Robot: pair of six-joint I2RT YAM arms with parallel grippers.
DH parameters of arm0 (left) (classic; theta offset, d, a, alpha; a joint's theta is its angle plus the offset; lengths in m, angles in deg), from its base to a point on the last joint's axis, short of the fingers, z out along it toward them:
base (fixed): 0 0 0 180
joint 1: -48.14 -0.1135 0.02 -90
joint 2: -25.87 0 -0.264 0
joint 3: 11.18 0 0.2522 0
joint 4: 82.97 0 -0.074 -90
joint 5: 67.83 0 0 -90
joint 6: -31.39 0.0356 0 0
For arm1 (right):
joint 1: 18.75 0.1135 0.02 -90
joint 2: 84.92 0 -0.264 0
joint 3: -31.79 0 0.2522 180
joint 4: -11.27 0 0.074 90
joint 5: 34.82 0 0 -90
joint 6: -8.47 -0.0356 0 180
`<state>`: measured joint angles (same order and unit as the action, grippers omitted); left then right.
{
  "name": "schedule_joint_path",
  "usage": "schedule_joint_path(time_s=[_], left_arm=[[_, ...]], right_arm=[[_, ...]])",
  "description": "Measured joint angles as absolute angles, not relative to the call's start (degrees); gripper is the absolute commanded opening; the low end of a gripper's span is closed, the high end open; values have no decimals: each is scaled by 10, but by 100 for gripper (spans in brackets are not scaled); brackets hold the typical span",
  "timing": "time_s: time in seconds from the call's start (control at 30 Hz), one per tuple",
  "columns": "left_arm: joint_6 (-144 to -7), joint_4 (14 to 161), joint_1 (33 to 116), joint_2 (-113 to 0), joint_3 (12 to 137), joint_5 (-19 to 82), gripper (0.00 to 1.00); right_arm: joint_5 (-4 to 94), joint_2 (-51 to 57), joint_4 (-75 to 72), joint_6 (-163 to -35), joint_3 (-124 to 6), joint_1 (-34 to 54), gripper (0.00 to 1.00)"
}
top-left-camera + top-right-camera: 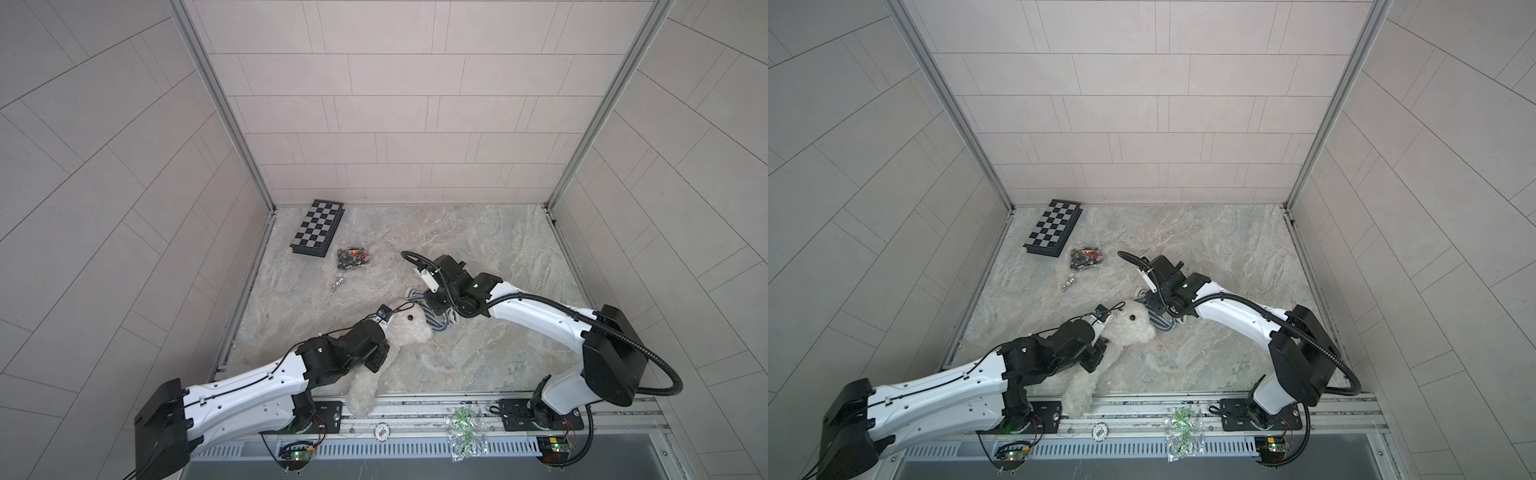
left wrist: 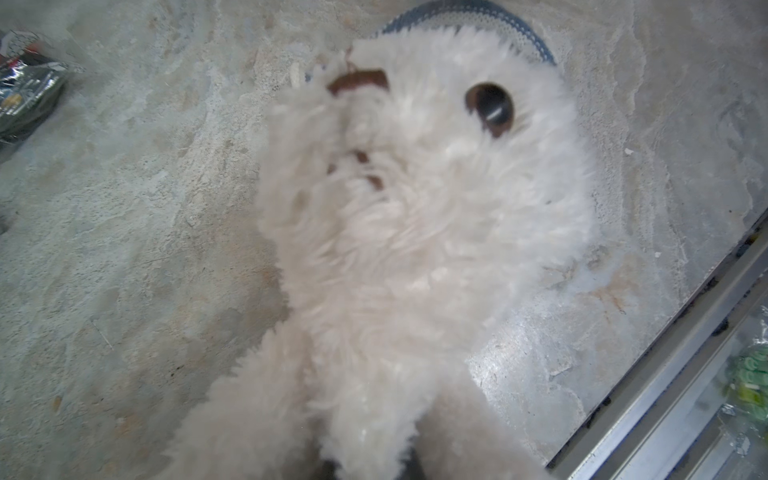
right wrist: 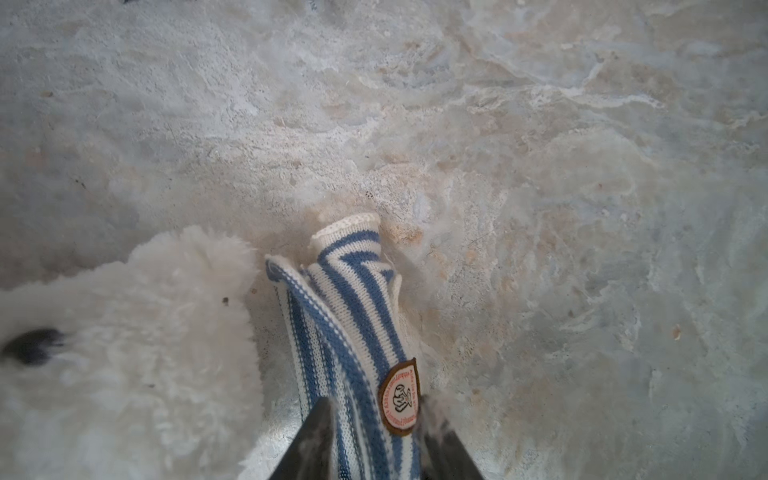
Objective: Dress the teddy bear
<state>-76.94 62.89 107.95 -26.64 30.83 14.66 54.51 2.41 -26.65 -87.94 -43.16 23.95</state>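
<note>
- Step in hand: bringing the garment to the teddy bear [image 1: 409, 332]; judged early, since the striped shirt [image 3: 353, 316] is not over the head or any limb
- Right gripper [image 3: 380, 446]: its jaws clamp the bunched shirt from both sides, with the badge [image 3: 400, 399] just ahead of the fingers [image 3: 316, 440]; the shirt runs forward as a twisted roll whose free end lies on the table [image 1: 478, 249]
- Left gripper [image 1: 380, 357]: closed; the fingertips are buried in fur at the bear's neck and chest, so this is judged a grip on the plush
- Bear position: it lies face up on the table near the front middle, with the head toward the centre and a leg reaching over the front rail [image 1: 415, 401]
- Relation to the end effectors: the head lies just beside the shirt held by the right gripper; in the left wrist view a knit edge shows behind the crown of the head
- Next move calls for: an open shirt, since no opening is spread in the roll; a regrasp at the hem is likely needed, with the left gripper steadying or raising the head to line it up
</note>
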Motion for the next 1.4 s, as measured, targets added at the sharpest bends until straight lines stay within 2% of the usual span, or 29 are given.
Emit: schedule_joint_path(time_s=[0.1,0.4,0.53,1.03,1.4], left_arm=[[-766,639,1079,-284,308,153,0],[-755,675,1079,-325,308,169,0],[-750,682,1079,-340,308,172,0],[-710,791,1083,-361,279,191,0],[-742,822,1078,-418,288,153,0]], right_arm=[[540,36,-267,-880,-432,236,36],[529,85,-275,-881,-445,220,6],[523,85,-280,-879,-458,220,1],[394,-10,-230,-893,-370,225,0],[359,-48,-227,-905,-345,250,0]])
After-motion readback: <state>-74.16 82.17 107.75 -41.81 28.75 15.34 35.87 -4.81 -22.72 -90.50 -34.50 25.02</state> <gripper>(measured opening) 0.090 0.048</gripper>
